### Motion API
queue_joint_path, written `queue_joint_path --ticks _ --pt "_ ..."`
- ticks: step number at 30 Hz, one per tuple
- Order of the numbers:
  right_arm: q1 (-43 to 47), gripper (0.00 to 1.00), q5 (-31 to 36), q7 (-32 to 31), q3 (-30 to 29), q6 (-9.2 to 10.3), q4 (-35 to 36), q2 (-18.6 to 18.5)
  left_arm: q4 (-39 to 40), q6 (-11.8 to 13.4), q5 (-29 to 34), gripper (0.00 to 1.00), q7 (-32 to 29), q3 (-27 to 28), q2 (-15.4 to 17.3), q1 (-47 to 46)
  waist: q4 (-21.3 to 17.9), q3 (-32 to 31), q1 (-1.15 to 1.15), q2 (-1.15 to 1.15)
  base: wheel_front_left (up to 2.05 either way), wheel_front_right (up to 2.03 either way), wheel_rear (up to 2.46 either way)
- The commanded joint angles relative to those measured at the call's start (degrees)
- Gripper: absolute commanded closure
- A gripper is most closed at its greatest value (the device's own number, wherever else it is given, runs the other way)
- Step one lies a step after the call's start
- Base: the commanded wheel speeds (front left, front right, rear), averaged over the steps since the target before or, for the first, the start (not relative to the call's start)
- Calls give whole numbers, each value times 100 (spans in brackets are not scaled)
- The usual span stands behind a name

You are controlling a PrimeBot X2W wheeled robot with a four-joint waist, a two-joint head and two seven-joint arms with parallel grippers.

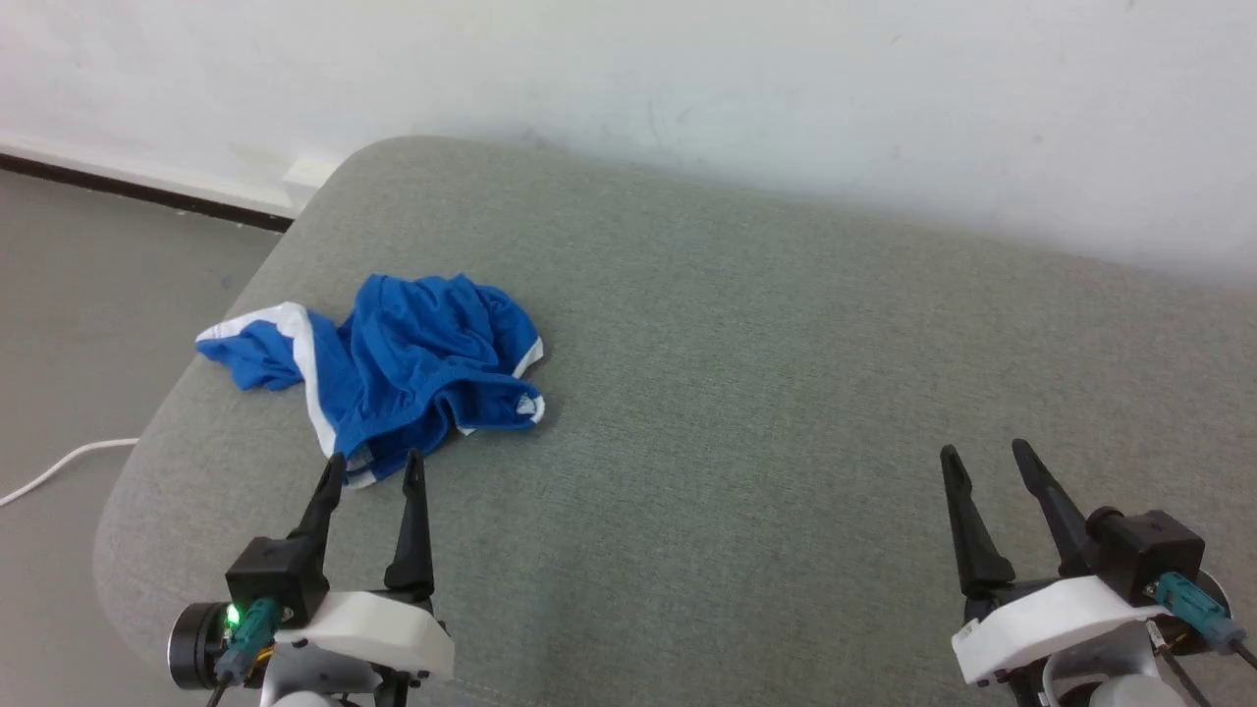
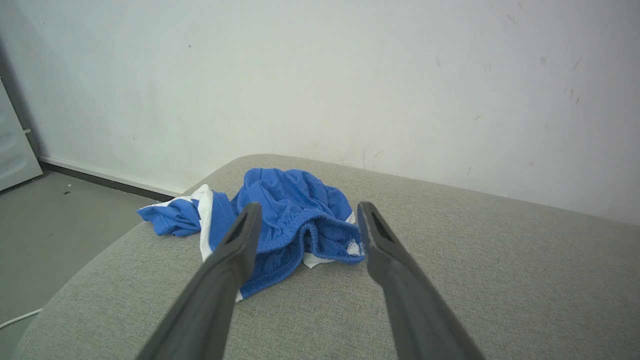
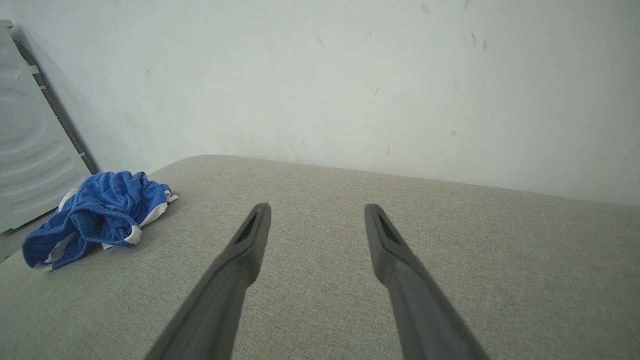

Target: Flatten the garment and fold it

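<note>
While my left hand (image 1: 375, 459) and right hand (image 1: 985, 449) both hang released over the grey cushion (image 1: 737, 393), spread wide and grasping nothing, the garment (image 1: 412, 363) lies crumpled in a blue heap just ahead of the left one, its gathered waistband on the side nearest it. From my right hand it sits well off to the left, one white-striped part trailing toward the cushion's rounded edge.
</note>
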State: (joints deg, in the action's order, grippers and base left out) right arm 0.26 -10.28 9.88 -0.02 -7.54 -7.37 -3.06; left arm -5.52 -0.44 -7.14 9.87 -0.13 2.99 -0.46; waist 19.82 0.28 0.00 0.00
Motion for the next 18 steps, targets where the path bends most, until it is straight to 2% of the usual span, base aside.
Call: queue_joint_path --ticks 1,18 --pt "44 0 -65 65 -7 4 -23 12 -30 15 -62 0 65 17 -8 -96 73 5 0 0 0 0 0" --pt "26 0 -187 268 1 4 -141 15 -135 33 -218 0 269 25 -10 -134 489 55 0 0 0 0 0"
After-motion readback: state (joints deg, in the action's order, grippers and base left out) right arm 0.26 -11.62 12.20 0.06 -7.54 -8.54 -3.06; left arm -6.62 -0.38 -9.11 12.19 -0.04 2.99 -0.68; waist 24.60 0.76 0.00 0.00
